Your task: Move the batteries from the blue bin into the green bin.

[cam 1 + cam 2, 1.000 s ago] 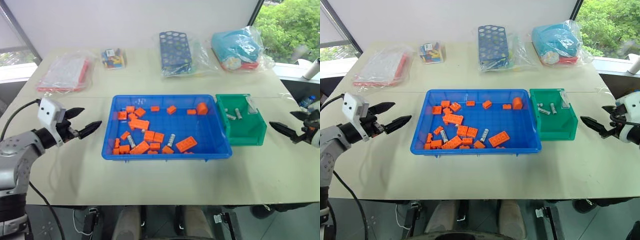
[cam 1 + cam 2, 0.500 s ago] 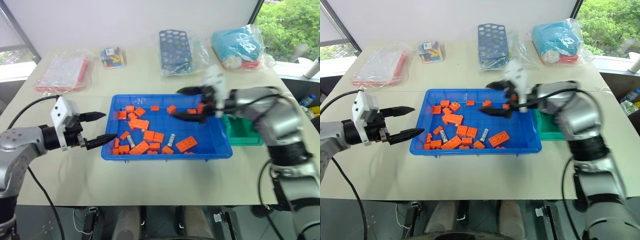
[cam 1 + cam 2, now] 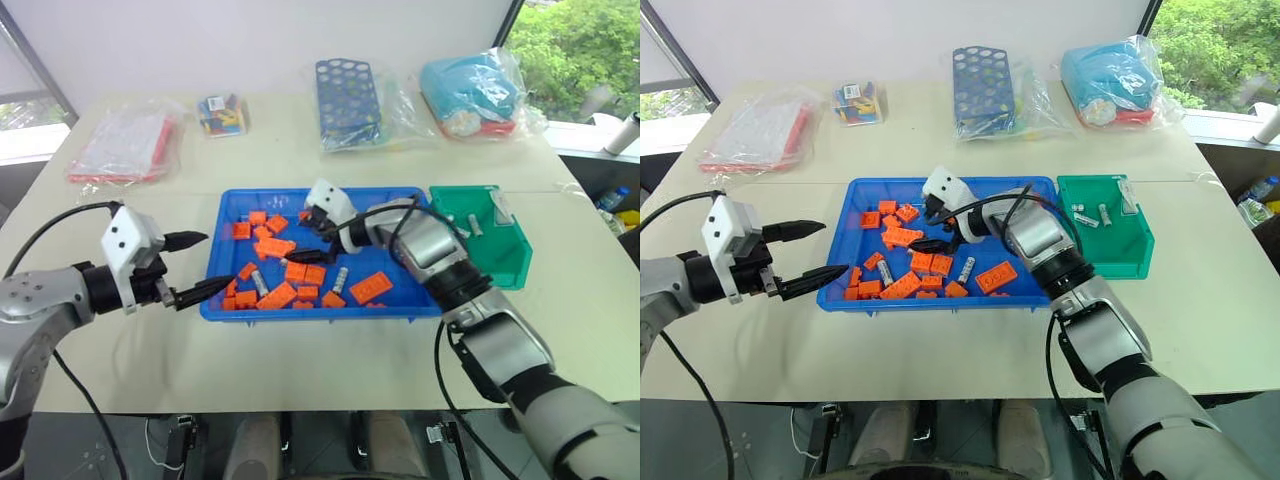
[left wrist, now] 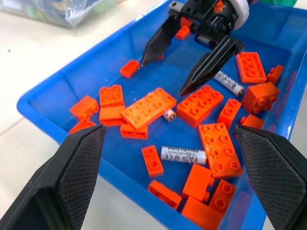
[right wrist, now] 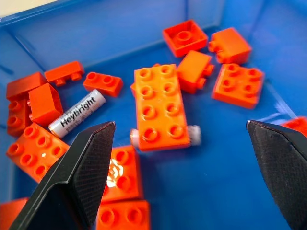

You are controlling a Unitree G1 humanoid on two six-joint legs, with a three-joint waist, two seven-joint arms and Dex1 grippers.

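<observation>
done: three batteries (image 3: 1090,217) lie in green bin (image 3: 1126,252) | left: at least three in blue bin (image 3: 1035,291) among orange bricks (image 3: 902,237) | right hand (image 3: 936,222) wide open, empty, over bin | left hand (image 3: 812,255) open, empty, beside bin

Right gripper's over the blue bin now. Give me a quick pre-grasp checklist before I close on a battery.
1. Right gripper open: ok.
2. Right gripper inside the blue bin: ok.
3. Battery under the large orange brick free to grasp: not ok, the brick covers its middle.
4. Exposed battery lying clear beside it: ok.
5. Left gripper clear of the right gripper, open at the bin's left edge: ok.
6. Green bin has room: ok, few batteries inside.
</observation>
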